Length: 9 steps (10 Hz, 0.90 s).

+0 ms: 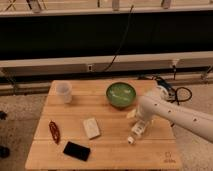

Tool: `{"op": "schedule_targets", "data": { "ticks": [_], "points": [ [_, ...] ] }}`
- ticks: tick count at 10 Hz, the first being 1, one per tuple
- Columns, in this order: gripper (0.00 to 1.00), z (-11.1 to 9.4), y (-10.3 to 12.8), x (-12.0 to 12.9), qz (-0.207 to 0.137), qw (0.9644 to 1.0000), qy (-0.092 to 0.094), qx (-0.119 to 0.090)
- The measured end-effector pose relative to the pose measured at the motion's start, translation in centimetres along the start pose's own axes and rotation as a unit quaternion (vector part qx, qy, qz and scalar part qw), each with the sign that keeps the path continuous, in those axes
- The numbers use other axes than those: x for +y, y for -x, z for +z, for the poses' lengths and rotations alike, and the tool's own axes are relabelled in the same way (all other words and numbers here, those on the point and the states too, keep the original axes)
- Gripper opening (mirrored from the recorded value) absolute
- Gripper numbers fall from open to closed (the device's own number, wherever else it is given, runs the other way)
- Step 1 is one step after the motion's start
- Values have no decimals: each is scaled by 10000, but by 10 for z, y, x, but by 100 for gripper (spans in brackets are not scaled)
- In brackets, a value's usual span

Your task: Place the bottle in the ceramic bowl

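Apparently the bottle [133, 136] lies on the table [75, 114], near the ceramic bowl [121, 94], right under my end effector [138, 124]; whether that is spread or pinching, I cannot tell. It looks light, stiff and slick, so I'd grip mid-body. I count one bottle, one bowl, one cup [64, 92].

hand [138, 124] at bottle [136, 133] | bare table [107, 145] between it and bowl [121, 95] | cup [64, 92] well apart

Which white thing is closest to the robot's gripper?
The slim white bottle, right at the gripper on the right side of the table. The flat white block sits farther left, and the plastic cup is at the back left corner.
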Motion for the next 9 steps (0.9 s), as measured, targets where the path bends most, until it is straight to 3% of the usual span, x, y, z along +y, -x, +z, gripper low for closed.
{"op": "schedule_targets", "data": {
  "ticks": [2,5,6,9],
  "points": [
    [76,0,0,1,-4,10000,-11,2],
    [79,-1,-1,2,-11,10000,-28,8],
    [74,-1,-1,3,-9,10000,-36,11],
    [46,-2,-1,4,-16,10000,-64,11]
  ]
}}
